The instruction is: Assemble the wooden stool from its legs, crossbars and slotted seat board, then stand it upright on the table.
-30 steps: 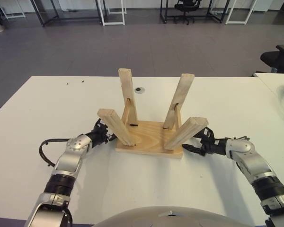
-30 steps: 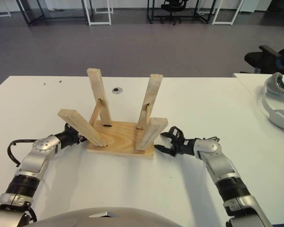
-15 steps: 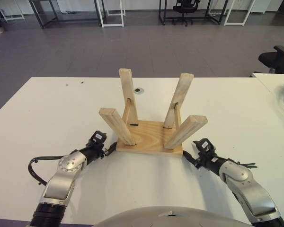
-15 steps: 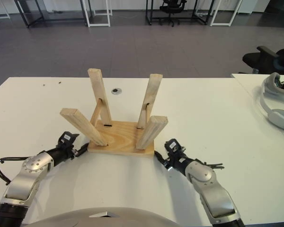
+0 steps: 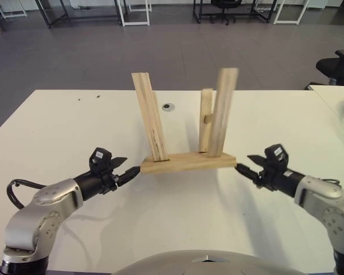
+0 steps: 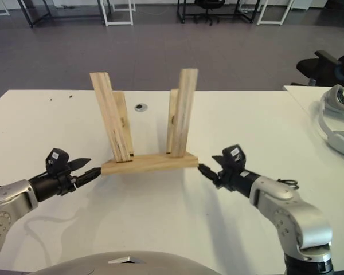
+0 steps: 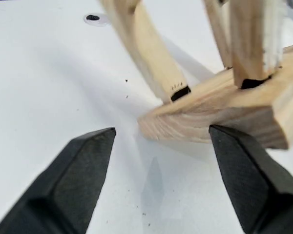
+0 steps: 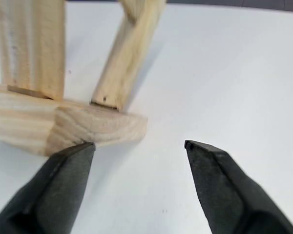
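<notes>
The wooden stool is upside down, its seat board (image 5: 188, 162) seen almost edge-on with the legs (image 5: 149, 117) pointing up. A shadow lies under the board, which looks raised off the white table (image 5: 57, 132). My left gripper (image 5: 132, 166) is at the board's left end, open, with one fingertip against that end. In the left wrist view the board's corner (image 7: 205, 114) lies between the spread fingers (image 7: 88, 161). My right gripper (image 5: 243, 161) is open at the right end. There the corner (image 8: 102, 124) sits just ahead of the fingers (image 8: 63, 180).
A small dark round grommet (image 5: 168, 106) sits in the table behind the stool. A white headset (image 6: 338, 123) lies on the neighbouring table at the right. A black chair (image 5: 338, 66) stands beyond it. Bare table surrounds the stool on all sides.
Both grippers have swung from the board's front corners out to its two ends. The stool has come up and tipped, so the board now shows edge-on and the legs look more upright.
</notes>
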{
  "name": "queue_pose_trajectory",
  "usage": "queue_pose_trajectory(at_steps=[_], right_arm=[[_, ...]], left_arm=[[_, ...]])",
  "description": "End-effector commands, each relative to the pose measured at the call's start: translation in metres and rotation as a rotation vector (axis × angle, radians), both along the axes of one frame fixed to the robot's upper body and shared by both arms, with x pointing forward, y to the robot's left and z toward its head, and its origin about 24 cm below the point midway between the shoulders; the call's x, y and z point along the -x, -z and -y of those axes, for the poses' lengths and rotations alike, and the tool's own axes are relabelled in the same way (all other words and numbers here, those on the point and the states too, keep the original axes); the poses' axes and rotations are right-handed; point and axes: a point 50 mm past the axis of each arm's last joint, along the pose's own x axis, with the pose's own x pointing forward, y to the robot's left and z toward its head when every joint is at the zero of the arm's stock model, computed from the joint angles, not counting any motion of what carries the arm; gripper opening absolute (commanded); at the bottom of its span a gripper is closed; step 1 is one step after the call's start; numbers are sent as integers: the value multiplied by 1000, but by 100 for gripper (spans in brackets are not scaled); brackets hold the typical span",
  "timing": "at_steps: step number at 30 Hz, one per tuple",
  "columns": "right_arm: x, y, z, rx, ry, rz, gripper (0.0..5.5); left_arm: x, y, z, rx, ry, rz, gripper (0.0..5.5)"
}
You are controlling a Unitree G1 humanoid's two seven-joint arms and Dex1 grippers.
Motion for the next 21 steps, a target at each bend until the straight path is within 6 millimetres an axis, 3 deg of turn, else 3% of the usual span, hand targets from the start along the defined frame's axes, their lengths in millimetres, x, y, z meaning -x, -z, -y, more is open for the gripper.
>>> queue_pose_trajectory(at_steps=[1, 5, 8, 11, 15, 21], right_arm=[[15, -51, -32, -167, -427, 130, 347], [25, -30, -24, -5, -442, 16, 347], [22, -16, 2, 218, -416, -24, 347], [22, -8, 22, 362, -507, -48, 347], [5, -6, 11, 329, -710, 6, 347], [-26, 11, -6, 353, -858, 41, 347]], left_arm=[[8, -49, 27, 135, 368, 136, 356], [11, -28, 11, -15, 350, 24, 356], [16, -9, -14, -280, 377, -67, 356], [15, -3, -35, -465, 479, -107, 356], [0, -16, -19, -343, 631, -35, 356], [-16, -5, 8, -312, 776, -19, 337]])
